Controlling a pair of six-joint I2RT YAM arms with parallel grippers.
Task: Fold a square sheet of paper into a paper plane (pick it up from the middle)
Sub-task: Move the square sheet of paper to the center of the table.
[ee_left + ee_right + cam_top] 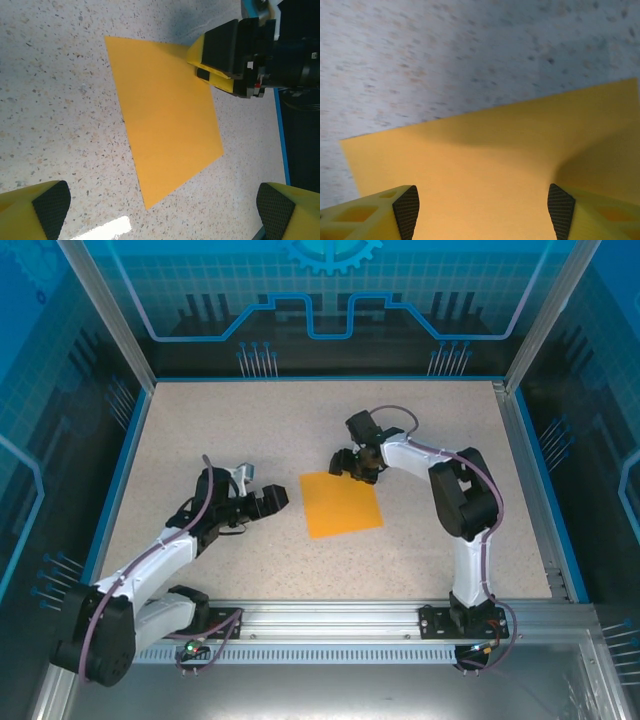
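Over the orange sheet (340,504) — at its far edge — right fingers (406,212), parted.

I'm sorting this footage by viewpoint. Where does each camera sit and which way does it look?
Top external: above and behind the robot, looking down on the table; the left arm and right arm show.
Left wrist: on the left arm, looking past the open left gripper at the square sheet of paper and the right gripper.
Right wrist: low over the sheet's edge, its own open fingers framing it.
All three share the sheet.
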